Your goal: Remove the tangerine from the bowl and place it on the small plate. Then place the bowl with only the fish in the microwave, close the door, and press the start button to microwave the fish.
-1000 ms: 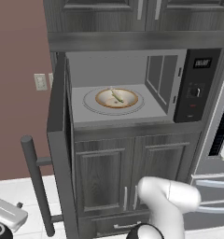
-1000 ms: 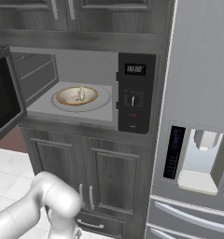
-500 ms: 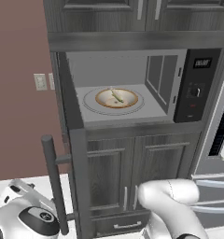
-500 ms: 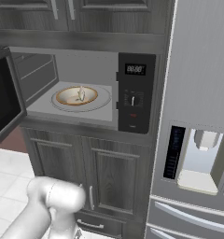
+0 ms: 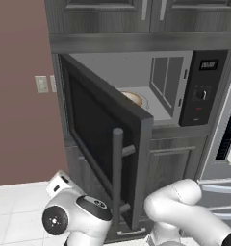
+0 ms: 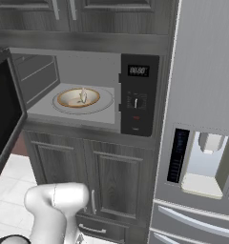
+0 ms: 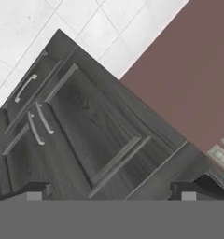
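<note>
The microwave stands with its door about half shut; the grey bar handle faces me. Inside, the tan bowl rests on the white turntable with the grey fish in it. From the left, just the bowl's rim peeks past the door edge. My gripper is open and holds nothing. It hangs low on the door's outer side, looking at the lower cabinet fronts. The tangerine and the small plate are out of view.
Grey cabinets sit below the microwave. A steel fridge with a dispenser stands to the right. A brown wall with a light switch is on the left, above white floor tiles. My arm's links crowd the door's lower edge.
The door has swung from wide open to about half shut. My arm has swept slightly to the right, outside the door. The bowl and fish have not moved.
</note>
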